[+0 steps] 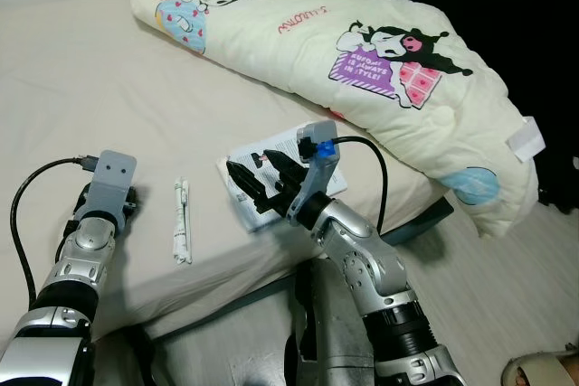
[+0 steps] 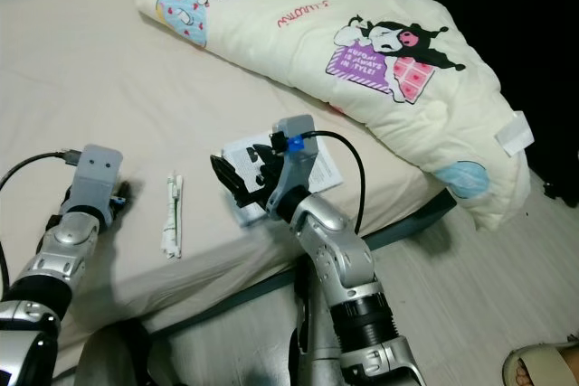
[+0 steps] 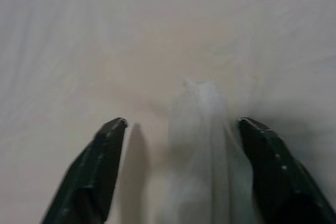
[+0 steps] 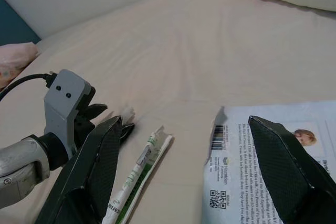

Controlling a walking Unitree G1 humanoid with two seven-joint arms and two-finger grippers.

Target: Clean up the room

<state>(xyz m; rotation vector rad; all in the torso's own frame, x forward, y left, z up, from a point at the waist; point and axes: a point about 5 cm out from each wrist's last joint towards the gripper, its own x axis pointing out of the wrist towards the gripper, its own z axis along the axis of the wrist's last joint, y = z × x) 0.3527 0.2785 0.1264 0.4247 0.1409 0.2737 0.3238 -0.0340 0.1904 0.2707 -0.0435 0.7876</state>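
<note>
Left gripper (image 3: 176,140) spread around white crumpled wrapper (image 3: 202,145) on bed sheet (image 1: 81,88). Right gripper (image 1: 258,183) spread over leaflet (image 4: 273,166); wrapped straw (image 1: 181,221) between grippers.

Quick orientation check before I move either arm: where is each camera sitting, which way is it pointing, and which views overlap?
Left eye view: on the head, looking forward and down at the bed; both silver arms show, with the quilt beyond.
Right eye view: its stereo twin, same scene.
Left wrist view: along the open left gripper, close over the sheet, with a blurred white scrap between its fingers.
Right wrist view: along the open right gripper, over the leaflet, facing the left arm.
Shared: the straw wrapper shows in both eye views and the right wrist view.
</note>
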